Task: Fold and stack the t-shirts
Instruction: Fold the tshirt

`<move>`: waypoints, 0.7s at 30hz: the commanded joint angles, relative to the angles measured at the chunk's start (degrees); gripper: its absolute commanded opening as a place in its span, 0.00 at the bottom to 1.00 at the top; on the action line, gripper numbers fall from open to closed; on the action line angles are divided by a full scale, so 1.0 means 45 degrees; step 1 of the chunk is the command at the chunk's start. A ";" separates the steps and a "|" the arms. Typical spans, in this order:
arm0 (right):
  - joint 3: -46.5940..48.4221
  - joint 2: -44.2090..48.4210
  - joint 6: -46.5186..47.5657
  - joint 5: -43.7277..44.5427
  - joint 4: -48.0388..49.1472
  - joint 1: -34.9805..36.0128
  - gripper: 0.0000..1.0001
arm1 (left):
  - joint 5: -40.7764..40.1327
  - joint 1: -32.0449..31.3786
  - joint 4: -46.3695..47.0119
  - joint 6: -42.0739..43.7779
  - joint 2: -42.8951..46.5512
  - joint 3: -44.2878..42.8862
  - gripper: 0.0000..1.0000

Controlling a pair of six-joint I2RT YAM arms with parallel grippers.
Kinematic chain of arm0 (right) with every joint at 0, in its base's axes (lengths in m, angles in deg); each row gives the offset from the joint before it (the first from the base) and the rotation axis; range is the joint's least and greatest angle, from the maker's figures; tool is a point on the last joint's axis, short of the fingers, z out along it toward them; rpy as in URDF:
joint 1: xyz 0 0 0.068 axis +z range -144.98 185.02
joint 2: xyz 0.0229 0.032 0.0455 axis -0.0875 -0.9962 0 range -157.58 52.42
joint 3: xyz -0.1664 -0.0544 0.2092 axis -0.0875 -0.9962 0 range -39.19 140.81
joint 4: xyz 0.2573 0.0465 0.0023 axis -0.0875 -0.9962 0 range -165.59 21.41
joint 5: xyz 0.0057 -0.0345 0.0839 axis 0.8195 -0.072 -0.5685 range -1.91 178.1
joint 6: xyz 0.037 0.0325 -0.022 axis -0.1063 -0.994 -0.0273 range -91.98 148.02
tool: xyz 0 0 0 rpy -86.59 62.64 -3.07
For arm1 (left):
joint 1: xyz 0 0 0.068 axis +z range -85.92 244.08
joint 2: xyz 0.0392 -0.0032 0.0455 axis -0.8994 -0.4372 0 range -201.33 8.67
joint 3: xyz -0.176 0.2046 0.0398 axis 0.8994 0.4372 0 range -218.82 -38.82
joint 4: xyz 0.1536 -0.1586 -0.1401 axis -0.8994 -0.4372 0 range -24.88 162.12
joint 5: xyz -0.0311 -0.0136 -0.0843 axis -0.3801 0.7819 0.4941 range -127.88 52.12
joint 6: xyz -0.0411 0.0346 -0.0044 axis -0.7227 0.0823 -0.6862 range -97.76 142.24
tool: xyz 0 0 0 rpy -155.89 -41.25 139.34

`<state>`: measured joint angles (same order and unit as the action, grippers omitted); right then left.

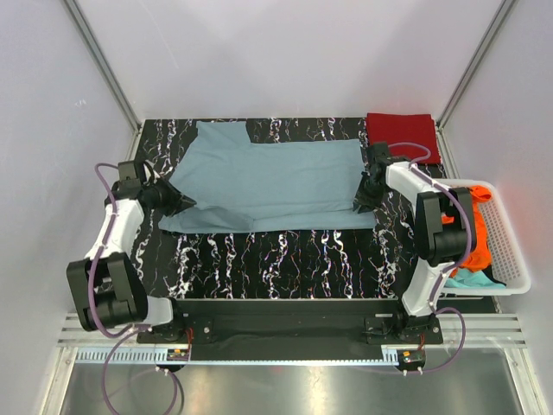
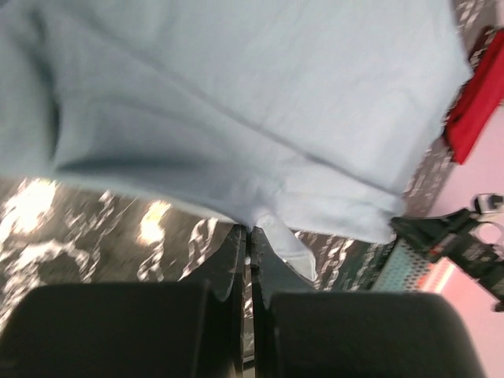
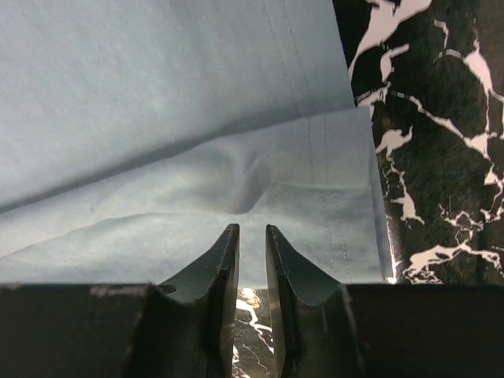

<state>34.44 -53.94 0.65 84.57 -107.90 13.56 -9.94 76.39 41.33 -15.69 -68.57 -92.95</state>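
Grey-blue t-shirt [image 1: 276, 181] lay flat, left of dark red t-shirt [image 1: 402, 134], long axis crosswise. Left gripper [image 2: 249, 230] pinched tight on the end farthest from the red. Right gripper [image 3: 252, 228] at the nearer end, jaws a slit, cloth puckered at tips; hold uncertain.

The top external camera sits high above and behind the two arms [image 1: 112, 233]. It faces steeply down from far enough to take in the whole desk [image 1: 285, 259] and the white basket [image 1: 510, 259] at its right edge. The left wrist camera rides just behind the left pincer [image 2: 249, 232], raised above the desk's left side. It faces right across the grey-blue t-shirt [image 2: 236, 102] towards the dark red t-shirt [image 2: 472, 102] at the far right. The right wrist camera looks past the right pincer [image 3: 248, 230], very close, down onto the grey-blue shirt's right hem. All three views share this shirt and the marbled desk.
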 commanded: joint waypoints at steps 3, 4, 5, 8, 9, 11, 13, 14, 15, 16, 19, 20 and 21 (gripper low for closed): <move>0.1040 -0.0503 0.0185 0.0530 -0.0151 -0.0080 0.27 | 0.1503 -0.0042 0.2620 -0.1042 -0.1468 -0.1328 0.00; 0.1235 -0.0581 0.0185 0.0550 -0.0151 -0.0100 0.27 | 0.1524 -0.0061 0.3067 -0.1179 -0.1915 -0.1485 0.00; 0.1333 -0.0736 0.0224 0.0569 -0.0209 -0.0119 0.27 | 0.1544 -0.0061 0.3265 -0.1412 -0.2113 -0.1642 0.00; 0.1587 -0.0932 0.0205 0.0628 -0.0327 -0.0178 0.27 | 0.1603 -0.0100 0.3833 -0.1687 -0.2972 -0.2422 0.00; 0.1646 -0.0953 0.0224 0.0590 -0.0385 -0.0178 0.27 | 0.1583 -0.0120 0.3911 -0.1746 -0.3187 -0.2869 0.00; 0.1802 -0.1011 0.0243 0.0492 -0.0424 -0.0217 0.27 | 0.1641 -0.0139 0.4281 -0.2037 -0.3829 -0.3282 0.00; 0.1919 -0.1011 0.0244 0.0375 -0.0541 -0.0236 0.27 | 0.1876 -0.0159 0.4865 -0.2253 -0.4319 -0.3848 0.00; 0.1959 -0.0992 0.0244 0.0297 -0.0523 -0.0217 0.27 | 0.1973 -0.0198 0.5081 -0.2486 -0.4786 -0.4276 0.00; 0.1979 -0.0992 0.0224 0.0257 -0.0580 -0.0217 0.27 | 0.2109 -0.0217 0.5277 -0.2566 -0.5100 -0.4473 0.00; 0.2037 -0.1031 0.0205 0.0083 -0.0620 -0.0217 0.27 | 0.2149 -0.0256 0.5433 -0.2625 -0.5354 -0.4765 0.00; 0.2096 -0.1050 0.0127 -0.0094 -0.0718 -0.0236 0.28 | 0.2344 -0.0393 0.5454 -0.2859 -0.6604 -0.5918 0.00; 0.2115 -0.1108 0.0107 -0.0133 -0.0698 -0.0237 0.28 | 0.2442 -0.0471 0.5493 -0.2995 -0.6974 -0.6211 0.00; 0.2154 -0.1148 0.0107 -0.0153 -0.0717 -0.0217 0.28 | 0.2578 -0.0510 0.5513 -0.3054 -0.7249 -0.6755 0.00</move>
<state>41.78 -58.40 1.15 84.98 -110.44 12.81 -1.92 74.95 62.10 -27.23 -97.92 -117.93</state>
